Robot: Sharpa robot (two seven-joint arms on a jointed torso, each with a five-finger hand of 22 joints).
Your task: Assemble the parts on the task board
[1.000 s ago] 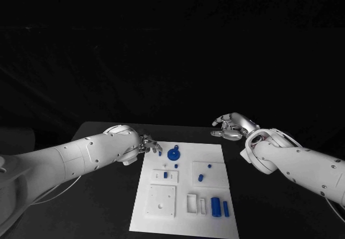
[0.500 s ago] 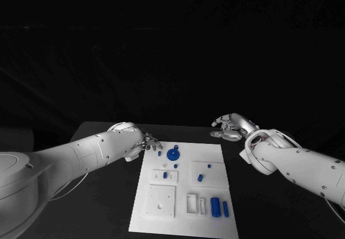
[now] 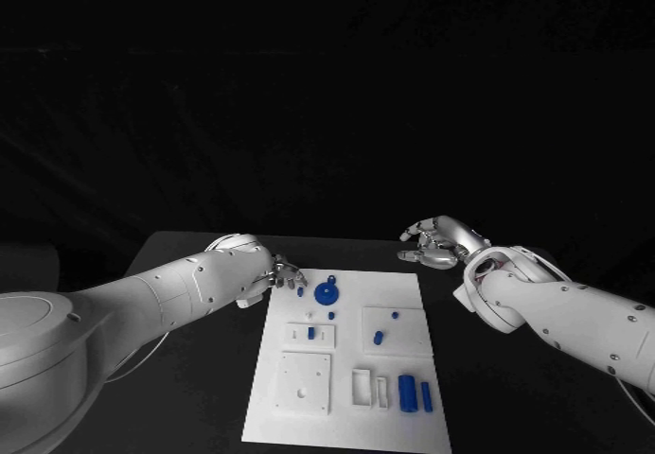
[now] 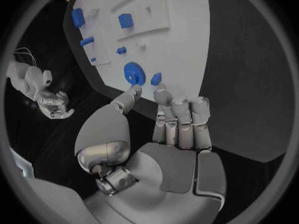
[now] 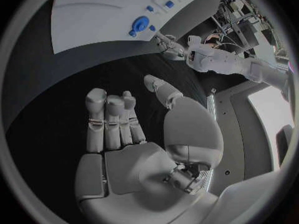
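The silver left hand [image 3: 283, 275] is held empty, fingers apart, at the far left corner of the flat white task board [image 3: 348, 416], near a small blue peg [image 4: 156, 78] and blue toothed gear [image 3: 327, 292], while the silver right hand [image 3: 437, 241] is poised empty with fingers loosely parted above the black table [image 3: 185, 378], beyond the board.

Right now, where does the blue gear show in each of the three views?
Head view: blue gear at the task board's far end, beside the left hand.
Left wrist view: gear just beyond that hand's fingertips.
Right wrist view: gear near the board's edge.
Shared landmark: the left hand.
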